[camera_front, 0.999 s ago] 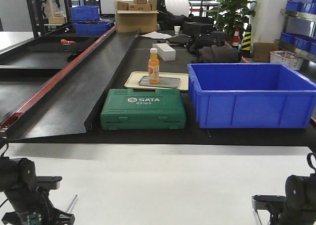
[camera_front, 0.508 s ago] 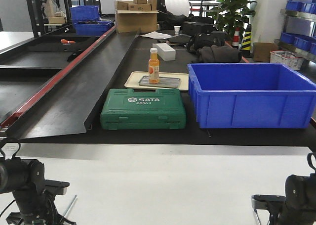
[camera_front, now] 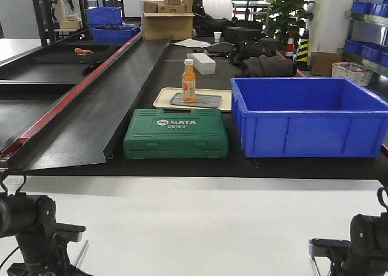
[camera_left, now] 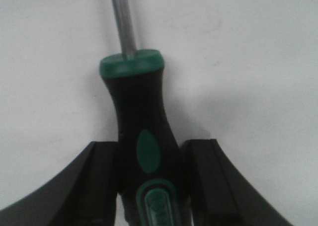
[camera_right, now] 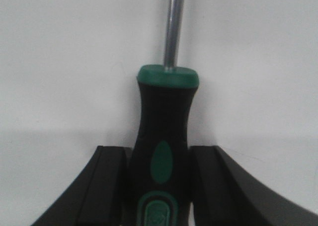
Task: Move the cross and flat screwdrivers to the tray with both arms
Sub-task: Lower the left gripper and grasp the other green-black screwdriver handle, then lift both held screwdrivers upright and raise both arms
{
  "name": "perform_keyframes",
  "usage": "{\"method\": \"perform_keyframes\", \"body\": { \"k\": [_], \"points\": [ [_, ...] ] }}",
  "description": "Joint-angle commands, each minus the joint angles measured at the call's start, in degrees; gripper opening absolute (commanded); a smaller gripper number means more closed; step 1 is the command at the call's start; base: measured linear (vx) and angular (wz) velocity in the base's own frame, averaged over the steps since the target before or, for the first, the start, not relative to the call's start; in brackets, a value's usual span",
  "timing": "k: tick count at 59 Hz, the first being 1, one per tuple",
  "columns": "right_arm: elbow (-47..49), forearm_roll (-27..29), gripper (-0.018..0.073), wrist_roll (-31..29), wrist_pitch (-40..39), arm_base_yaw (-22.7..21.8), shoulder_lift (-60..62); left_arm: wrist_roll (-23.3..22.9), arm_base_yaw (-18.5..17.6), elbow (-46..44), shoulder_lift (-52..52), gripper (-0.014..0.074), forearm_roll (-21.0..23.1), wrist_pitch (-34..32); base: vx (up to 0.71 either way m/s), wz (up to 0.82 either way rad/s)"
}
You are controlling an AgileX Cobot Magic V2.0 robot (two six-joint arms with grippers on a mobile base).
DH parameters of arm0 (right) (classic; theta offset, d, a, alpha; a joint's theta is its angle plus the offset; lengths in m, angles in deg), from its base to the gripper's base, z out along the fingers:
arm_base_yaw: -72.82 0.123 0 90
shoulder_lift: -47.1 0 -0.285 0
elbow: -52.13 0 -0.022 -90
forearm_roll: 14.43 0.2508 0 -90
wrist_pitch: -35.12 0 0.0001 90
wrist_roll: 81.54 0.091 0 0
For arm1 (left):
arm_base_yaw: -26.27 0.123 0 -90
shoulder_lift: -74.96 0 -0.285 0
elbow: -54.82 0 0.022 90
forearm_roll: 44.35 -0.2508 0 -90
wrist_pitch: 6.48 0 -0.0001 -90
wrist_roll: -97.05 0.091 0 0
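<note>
Nearest, in the left claw (camera_left: 149, 156): the left screwdriver (camera_left: 135, 102), pinched by its fat black-and-green handle, fingers (camera_left: 97, 186) tight on both sides. Thin shaft pointing away over the white worktop (camera_left: 248, 62). Same on the other side: right claw (camera_right: 160, 159) squeezed onto the right screwdriver (camera_right: 164, 112), handle in the middle, shaft ahead. Tips out of view, so no telling cross from flat. Hard to say whether lifted or lying down.

Looks like the carry step, with both tools in hand and neither put away yet. To do it well: hold both pinches firm against any rolling of the round handles. Lift straight up first, then go slow and level, with no dipping and no catching. No crossing of arms on the way.

Farther back, on the dark worktop (camera_front: 182, 167): a green case (camera_front: 176, 133), a blue bin (camera_front: 309, 118) to its right, and behind the case a bottle (camera_front: 189, 80) standing on a small steel tray (camera_front: 206, 100), with a cream tray (camera_front: 162, 97) under that.

Grey tray to be seen in the front view, under the bottle. Lay both tools flat inside its rim, side by side, and only then let go.
</note>
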Motion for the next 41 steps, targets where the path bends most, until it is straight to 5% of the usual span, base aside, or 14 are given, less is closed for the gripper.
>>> {"method": "perform_keyframes", "body": {
  "k": [1,20,41],
  "points": [
    [0.3,1.8,-0.0008,-0.1,-0.9,-0.1,1.1,-0.7,-0.3,-0.6,-1.1,-0.0008,1.6,0.7,0.0,0.0],
    [0.3,1.7,-0.0008,-0.3,-1.6,-0.1,4.5,-0.7,-0.4,-0.6,-4.7,0.0,1.6,-3.1,0.0,0.0],
    [0.3,2.2,-0.0008,-0.1,-2.5,-0.1,21.7,-0.7,-1.2,-0.6,-18.8,0.0,2.2,-7.6,0.0,0.0]
  ]
}}
